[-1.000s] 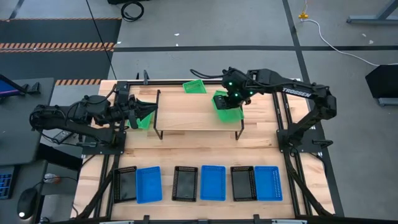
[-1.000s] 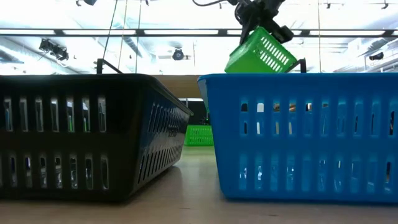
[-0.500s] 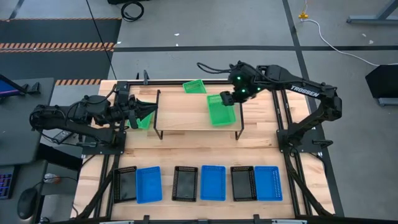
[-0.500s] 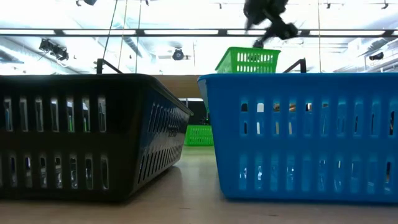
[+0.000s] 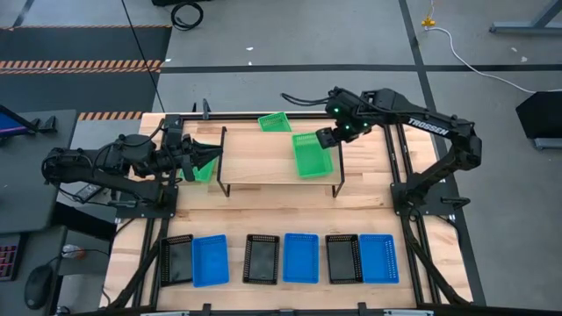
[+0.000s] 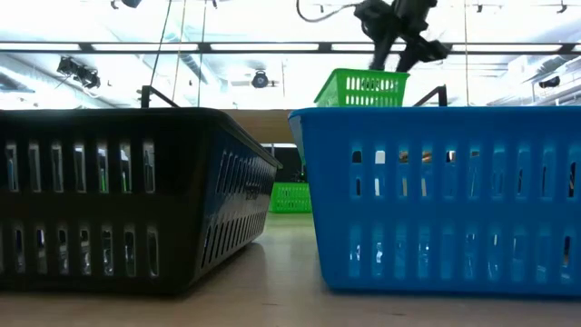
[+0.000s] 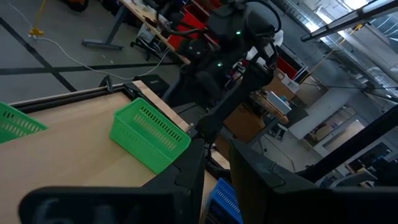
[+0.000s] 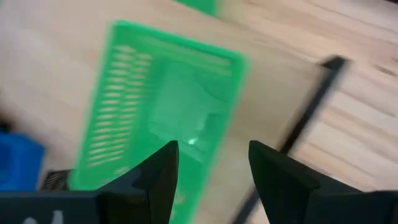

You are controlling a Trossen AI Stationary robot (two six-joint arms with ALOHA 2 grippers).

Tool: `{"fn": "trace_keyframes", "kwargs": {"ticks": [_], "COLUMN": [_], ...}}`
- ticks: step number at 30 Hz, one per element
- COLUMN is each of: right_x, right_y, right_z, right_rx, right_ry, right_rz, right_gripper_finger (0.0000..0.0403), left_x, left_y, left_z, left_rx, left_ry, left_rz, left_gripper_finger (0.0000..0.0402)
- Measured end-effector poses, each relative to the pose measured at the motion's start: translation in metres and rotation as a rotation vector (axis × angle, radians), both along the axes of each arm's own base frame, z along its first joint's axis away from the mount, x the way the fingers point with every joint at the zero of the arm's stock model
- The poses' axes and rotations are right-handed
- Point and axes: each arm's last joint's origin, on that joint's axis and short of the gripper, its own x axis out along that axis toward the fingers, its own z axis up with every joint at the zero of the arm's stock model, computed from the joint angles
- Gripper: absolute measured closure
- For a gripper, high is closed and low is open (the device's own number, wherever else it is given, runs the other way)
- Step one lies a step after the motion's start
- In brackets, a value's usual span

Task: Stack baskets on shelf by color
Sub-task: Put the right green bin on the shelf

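1. Now a green basket [image 5: 313, 155] sits flat on the shelf [image 5: 263, 167], at its right end.
2. Just above its far rim hovers the right claw [image 5: 327, 138], fingers spread and holding nothing.
3. Left claw [image 5: 211, 156] waits beside the shelf's left end (whether clenched, I cannot tell).
4. Blue and black baskets [image 5: 290, 258] line the surface's near edge.

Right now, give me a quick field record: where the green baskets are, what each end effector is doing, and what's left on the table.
shelf: one green basket on its right end
second green basket: on the table behind the shelf
third green basket: at the left end effector, left of the shelf
right end effector: open, above the shelf basket's far edge, empty
front row: three black baskets and three blue baskets, alternating
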Motion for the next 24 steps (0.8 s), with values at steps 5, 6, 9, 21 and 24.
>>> {"fn": "trace_keyframes", "kwargs": {"ticks": [5, 6, 9, 21, 24], "right_x": [0.0, 0.001, 0.006, 0.025, 0.029], "right_y": [-0.003, -0.003, -0.004, -0.011, -0.012], "right_z": [-0.011, -0.012, -0.015, -0.037, -0.043], "right_rx": [0.03, 0.034, 0.051, 0.022, 0.03], "right_ry": [0.074, 0.08, 0.067, 0.155, 0.178], "right_rz": [-0.012, -0.011, -0.015, -0.008, -0.003], "right_gripper_finger": [0.0202, 0.0202, 0.0202, 0.0202, 0.0202], "left_x": [0.0, 0.0, 0.0, 0.0, 0.0], "left_y": [0.0, 0.0, 0.0, 0.0, 0.0], "left_z": [0.0, 0.0, 0.0, 0.0, 0.0], "left_rx": [0.0, 0.0, 0.0, 0.002, 0.001], "left_ry": [0.001, 0.001, 0.001, 0.002, 0.002], "left_rz": [0.0, 0.0, 0.0, 0.0, -0.008], "left_gripper_finger": [0.0322, 0.0322, 0.0322, 0.0322, 0.0322]}}
